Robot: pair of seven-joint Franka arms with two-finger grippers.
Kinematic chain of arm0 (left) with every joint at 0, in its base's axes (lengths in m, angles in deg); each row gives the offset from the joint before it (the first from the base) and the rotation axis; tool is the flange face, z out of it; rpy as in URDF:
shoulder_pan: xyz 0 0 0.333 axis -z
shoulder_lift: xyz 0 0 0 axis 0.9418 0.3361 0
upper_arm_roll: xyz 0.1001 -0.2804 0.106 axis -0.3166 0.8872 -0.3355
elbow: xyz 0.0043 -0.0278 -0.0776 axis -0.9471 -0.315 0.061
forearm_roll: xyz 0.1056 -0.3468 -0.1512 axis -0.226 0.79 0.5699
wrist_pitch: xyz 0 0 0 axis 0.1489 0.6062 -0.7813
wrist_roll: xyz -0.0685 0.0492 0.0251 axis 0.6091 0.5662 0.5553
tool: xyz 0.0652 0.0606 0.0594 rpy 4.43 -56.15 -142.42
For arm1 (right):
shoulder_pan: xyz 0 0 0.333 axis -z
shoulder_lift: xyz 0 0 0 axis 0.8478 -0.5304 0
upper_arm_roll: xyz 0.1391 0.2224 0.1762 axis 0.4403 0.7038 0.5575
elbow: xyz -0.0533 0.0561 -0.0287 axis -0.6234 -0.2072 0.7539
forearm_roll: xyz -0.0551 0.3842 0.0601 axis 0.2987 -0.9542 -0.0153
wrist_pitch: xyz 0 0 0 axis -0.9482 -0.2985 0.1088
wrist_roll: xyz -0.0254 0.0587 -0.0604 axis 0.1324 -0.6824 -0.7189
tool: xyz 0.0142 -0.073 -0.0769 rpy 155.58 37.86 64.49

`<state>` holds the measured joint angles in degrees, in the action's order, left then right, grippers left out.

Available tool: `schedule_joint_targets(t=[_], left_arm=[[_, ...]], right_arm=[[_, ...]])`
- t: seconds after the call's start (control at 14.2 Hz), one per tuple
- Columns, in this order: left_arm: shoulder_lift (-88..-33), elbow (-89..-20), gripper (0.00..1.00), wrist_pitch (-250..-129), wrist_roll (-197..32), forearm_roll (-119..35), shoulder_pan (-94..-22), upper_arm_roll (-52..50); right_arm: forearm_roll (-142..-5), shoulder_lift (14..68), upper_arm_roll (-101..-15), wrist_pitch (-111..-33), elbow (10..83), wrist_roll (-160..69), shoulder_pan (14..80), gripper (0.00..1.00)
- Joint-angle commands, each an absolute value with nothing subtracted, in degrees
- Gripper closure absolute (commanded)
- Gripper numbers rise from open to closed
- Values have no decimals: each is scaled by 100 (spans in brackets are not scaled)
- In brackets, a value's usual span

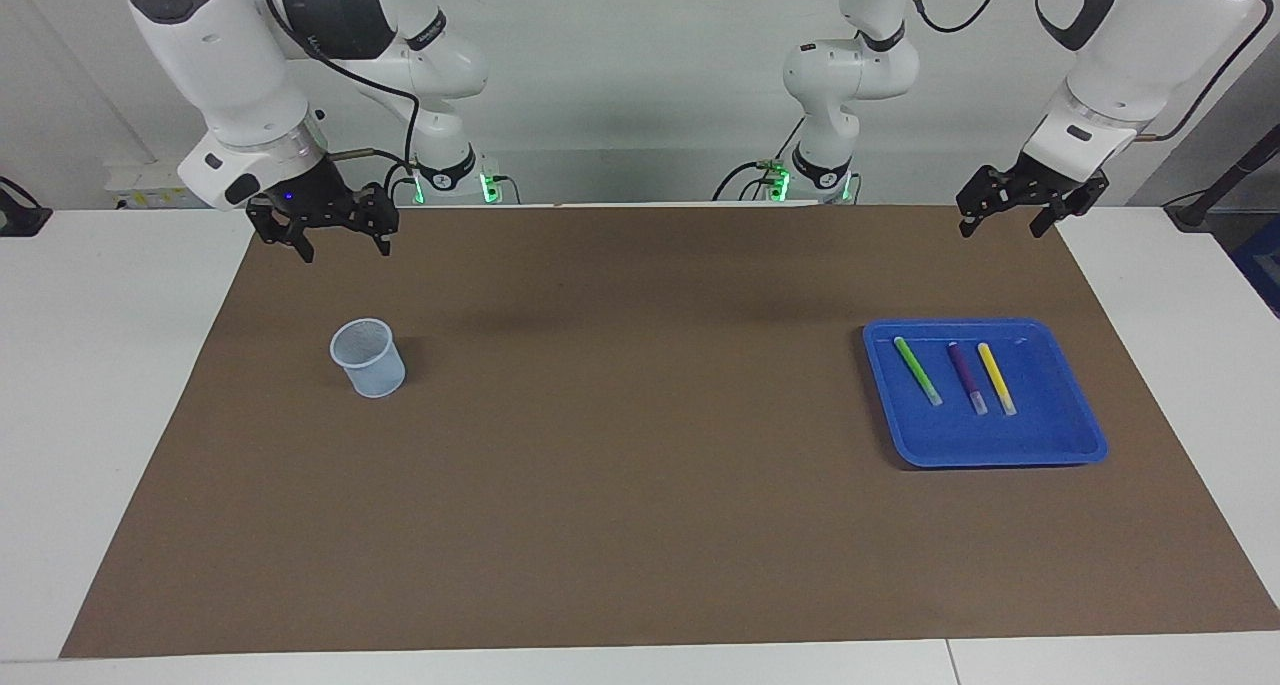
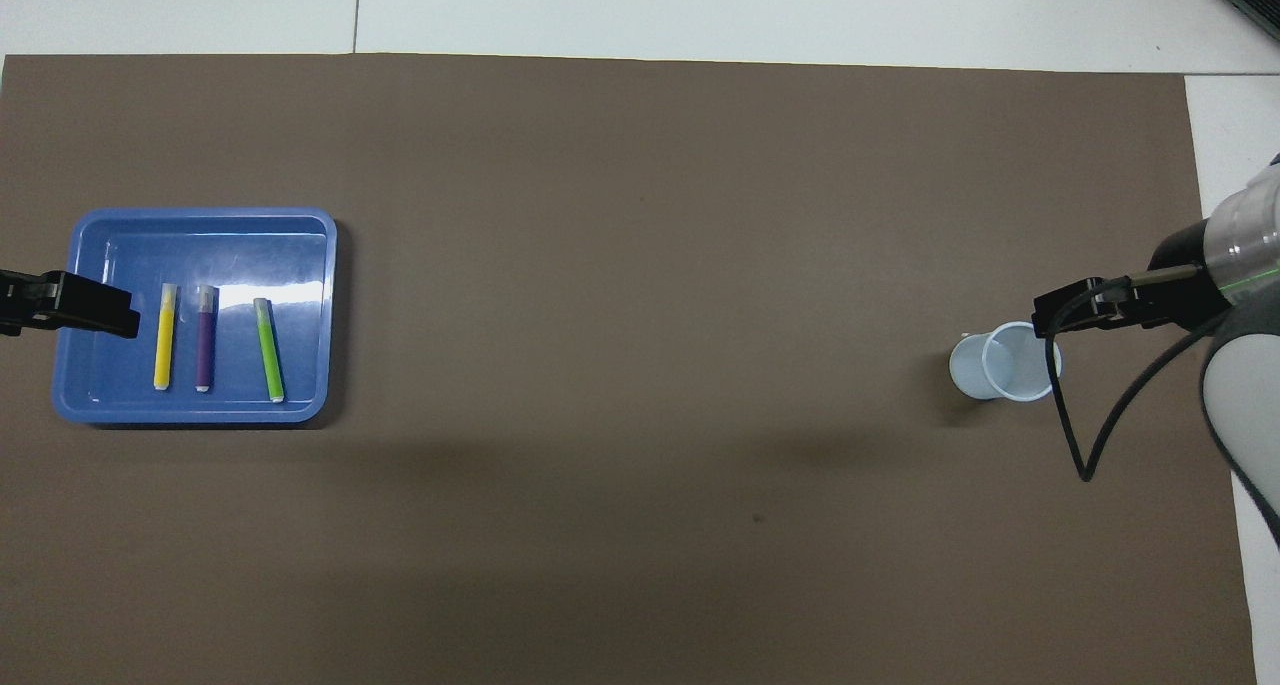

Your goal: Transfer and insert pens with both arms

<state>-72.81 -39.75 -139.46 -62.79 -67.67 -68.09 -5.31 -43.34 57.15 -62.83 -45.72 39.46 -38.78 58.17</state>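
Three pens lie side by side in a blue tray (image 1: 1075, 435) toward the left arm's end of the table: green (image 1: 917, 370), purple (image 1: 966, 377) and yellow (image 1: 996, 378). They also show in the overhead view: yellow, purple (image 2: 205, 337), green. My left gripper (image 1: 1003, 228) is open and empty, raised in the air; from overhead it (image 2: 90, 310) covers the tray's outer rim (image 2: 200, 215). My right gripper (image 1: 343, 248) is open and empty, raised over the mat beside the cup; it also shows in the overhead view (image 2: 1075, 310).
A pale blue translucent cup (image 1: 368, 357) stands upright on the brown mat (image 1: 640, 465) toward the right arm's end; it also shows from overhead (image 2: 1005, 362). White table borders the mat on three sides. A black cable (image 2: 1070, 415) hangs from the right arm.
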Motion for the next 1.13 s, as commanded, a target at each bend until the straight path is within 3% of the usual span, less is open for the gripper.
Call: schedule_joint_targets(t=[0.0, 1.05], left_arm=[[-7233, -3844, 0, -13860, -6331, -6681, -6878, -503], [-7259, -3880, 0, -13860, -6331, -6681, -6904, -503]], right_arm=[[-4295, 5814, -6288, -4562, 4013, -3824, 5823, 0], [-4295, 5814, -6288, -4562, 4013, -3824, 5814, 0]])
